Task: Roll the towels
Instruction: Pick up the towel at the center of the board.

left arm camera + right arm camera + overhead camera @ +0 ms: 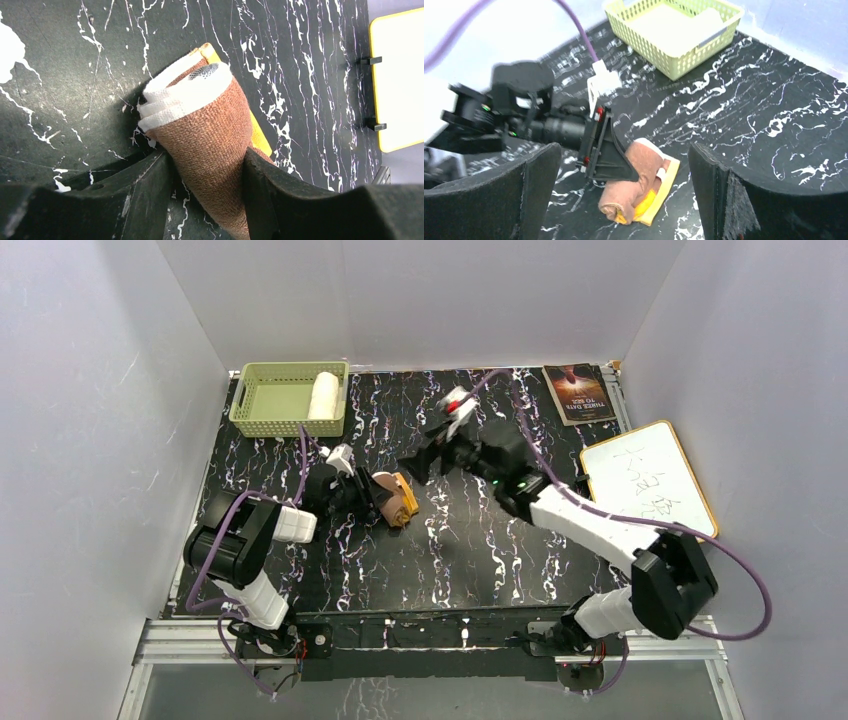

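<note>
Top view: brown-orange towel roll [395, 498] lying left of centre on tabletop [500, 560], pinched by left fingers [362, 490]; cream towel [323, 395] rolled inside green basket [262, 425]. Left wrist: clamped on both sides of the roll. Right wrist: right fingers [536, 195] spread wide, empty, near the roll.

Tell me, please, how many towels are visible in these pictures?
2. The cream-white towel lies rolled in the green basket, at its right end. The orange-brown towel, rolled, is on the table, gripped by the left hand.
</note>
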Available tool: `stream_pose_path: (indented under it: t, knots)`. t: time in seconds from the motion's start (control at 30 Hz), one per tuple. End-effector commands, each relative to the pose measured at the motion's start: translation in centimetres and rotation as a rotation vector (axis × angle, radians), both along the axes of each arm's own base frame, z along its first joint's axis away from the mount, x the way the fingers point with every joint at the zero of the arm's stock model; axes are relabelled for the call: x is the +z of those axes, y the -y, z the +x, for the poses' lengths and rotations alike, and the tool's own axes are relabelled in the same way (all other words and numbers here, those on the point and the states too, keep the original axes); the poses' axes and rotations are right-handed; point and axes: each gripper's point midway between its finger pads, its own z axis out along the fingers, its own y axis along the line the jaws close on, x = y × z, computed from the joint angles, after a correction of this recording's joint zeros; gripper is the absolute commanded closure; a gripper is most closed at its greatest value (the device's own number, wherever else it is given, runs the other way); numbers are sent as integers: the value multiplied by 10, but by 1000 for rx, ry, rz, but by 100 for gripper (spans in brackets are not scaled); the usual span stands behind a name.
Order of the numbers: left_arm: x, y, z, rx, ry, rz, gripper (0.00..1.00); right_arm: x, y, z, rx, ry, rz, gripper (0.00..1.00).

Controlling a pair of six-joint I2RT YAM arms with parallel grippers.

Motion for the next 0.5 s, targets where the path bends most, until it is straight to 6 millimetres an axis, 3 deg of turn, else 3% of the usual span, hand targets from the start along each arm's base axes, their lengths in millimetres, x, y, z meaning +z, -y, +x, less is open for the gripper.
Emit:
stream_pose_path:
  t: [0.0,0.23,0.33,0.47]
  knots:
    - [-16,-16,-1,33,-52,100,52,-48,-23,-8,-62,180,-366,2]
    - [-18,-16,-2,34,-78,104,51,-104,-25,-17,-156,223,-616,9]
    - [-19,-14,-2,25,-87,105,50,-128,-38,-21,-111,197,-675,12]
    - [-21,-13,-3,14,-96,102,49,-143,-55,-22,-60,178,-640,15]
